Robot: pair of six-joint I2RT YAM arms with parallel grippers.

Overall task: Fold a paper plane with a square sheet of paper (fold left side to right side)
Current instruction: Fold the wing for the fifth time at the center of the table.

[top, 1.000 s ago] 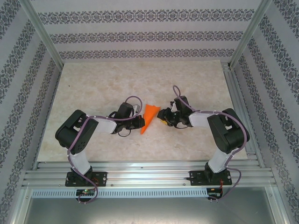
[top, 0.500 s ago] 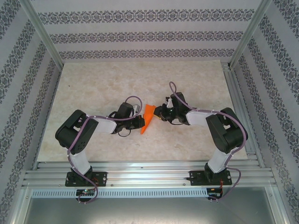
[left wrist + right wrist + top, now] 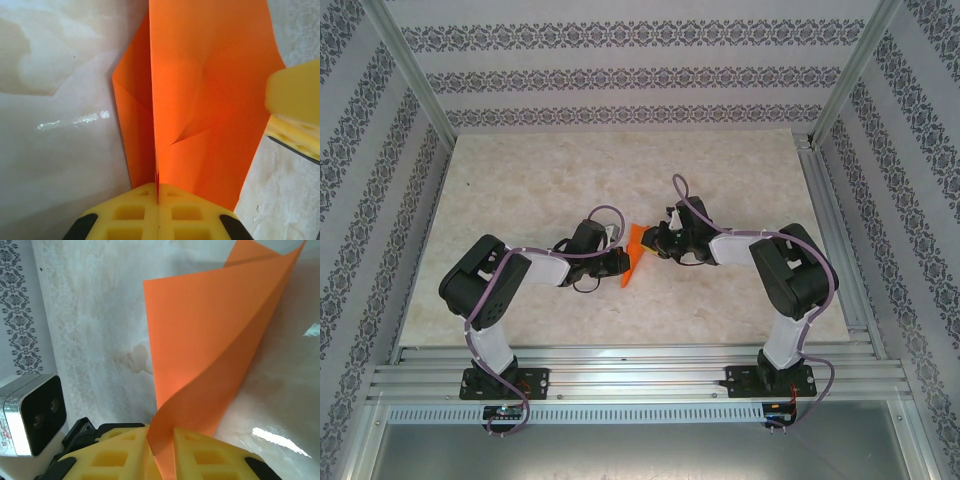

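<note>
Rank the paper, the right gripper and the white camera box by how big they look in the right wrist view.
1. paper: largest by far.
2. right gripper: next, but it is nearest the lens and cut off by the frame, so this is unsure.
3. camera box: smallest, also cut off by the frame.

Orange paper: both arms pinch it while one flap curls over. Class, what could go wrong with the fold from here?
1. The orange paper bows in a loose curve above the right fingers, so pressing it down now may set a skewed crease.
2. The left fingers clamp the paper partway along its left side, so pulling against them might tear or wrinkle the thin sheet.
</note>
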